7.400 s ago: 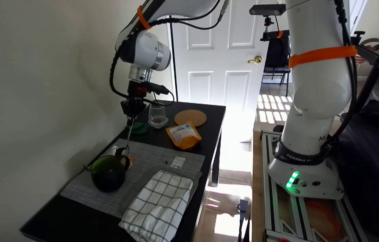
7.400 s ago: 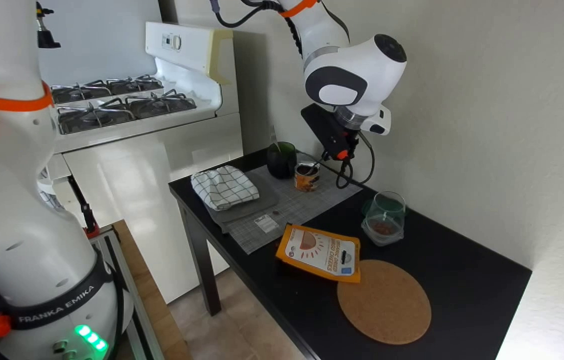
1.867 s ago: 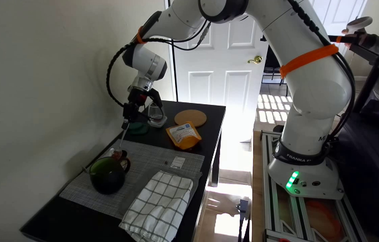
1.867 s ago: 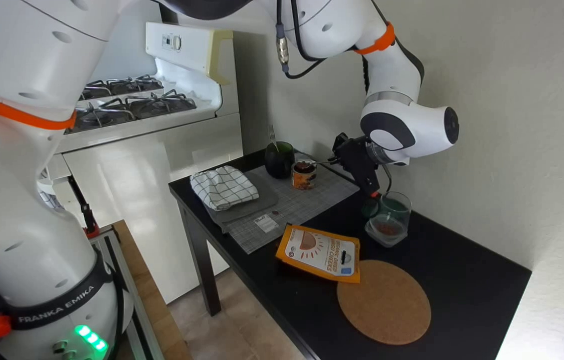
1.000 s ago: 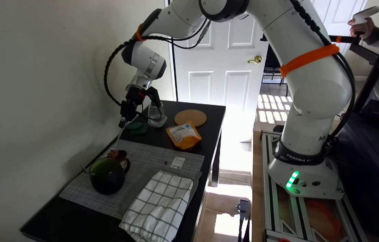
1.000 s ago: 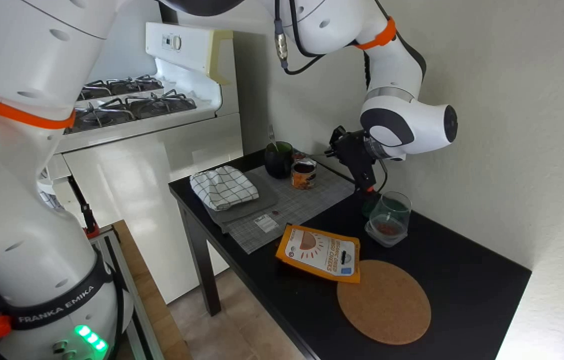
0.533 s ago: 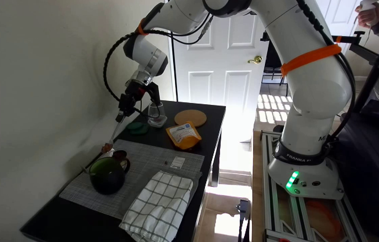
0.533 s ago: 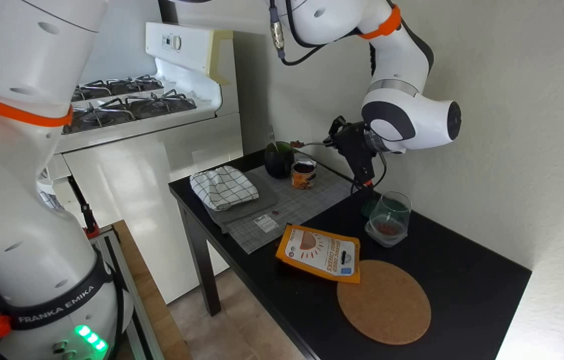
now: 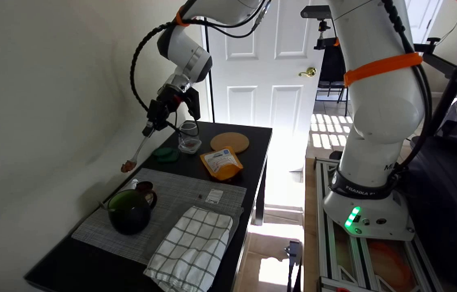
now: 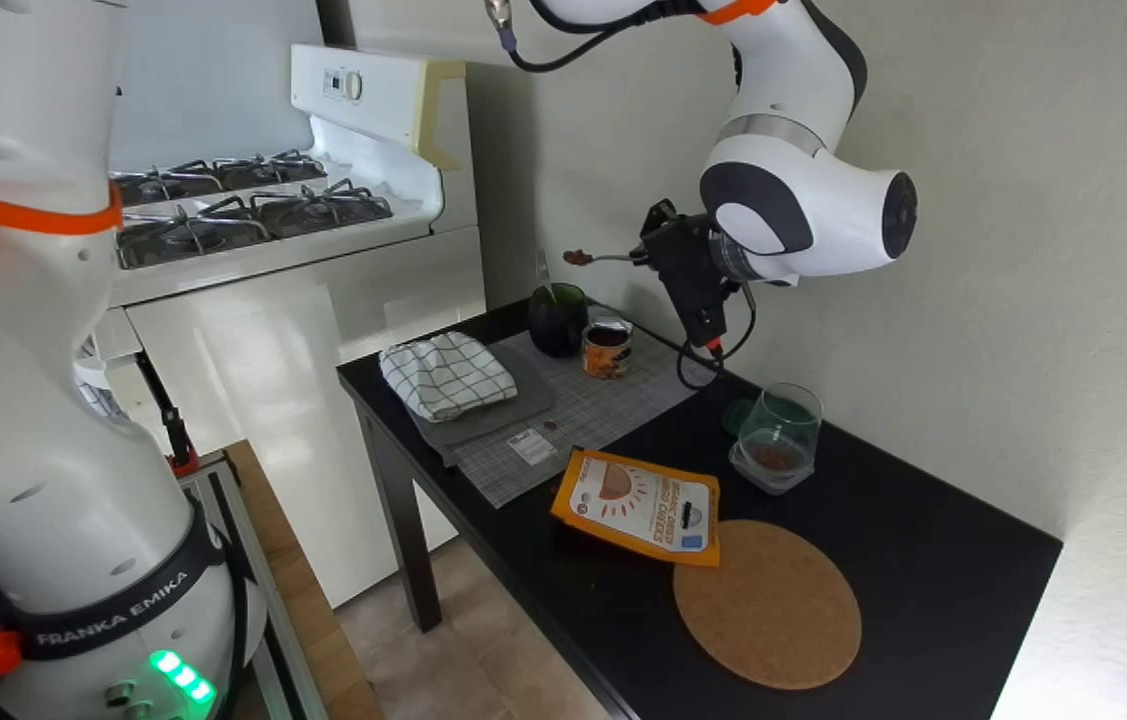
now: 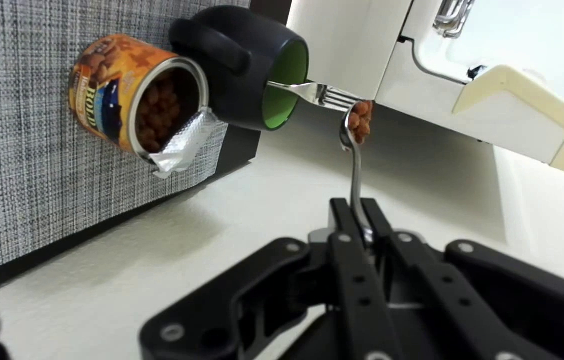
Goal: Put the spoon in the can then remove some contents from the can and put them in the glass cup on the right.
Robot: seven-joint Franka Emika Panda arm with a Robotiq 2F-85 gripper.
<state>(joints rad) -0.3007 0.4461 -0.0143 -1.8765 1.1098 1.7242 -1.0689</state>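
Observation:
The can [image 10: 607, 352] is an open tin with an orange label and reddish-brown beans inside, upright on the grey mat; it also shows in the wrist view [image 11: 104, 87]. My gripper [image 11: 355, 212] is shut on the handle of the metal spoon [image 11: 356, 172]. The spoon's bowl holds a small heap of beans [image 11: 362, 121]. In both exterior views the spoon [image 9: 140, 149] [image 10: 613, 258] is in the air, above and apart from the can. The glass cup [image 10: 785, 420], clear with some reddish stuff low down, stands on the black table; it also shows further back [image 9: 189, 132].
A dark mug [image 10: 557, 325], green inside, with a fork [image 11: 314, 93] stands beside the can. A dark green object [image 9: 166, 155] lies near the glass, by the wall. An orange pouch [image 10: 638, 505], a round cork mat [image 10: 768, 605] and a checked cloth [image 10: 448, 375] lie on the table.
The spoon was in the can earlier. It has come out with beans on it and risen above the can, still in my gripper. The can and the glass have shifted slightly.

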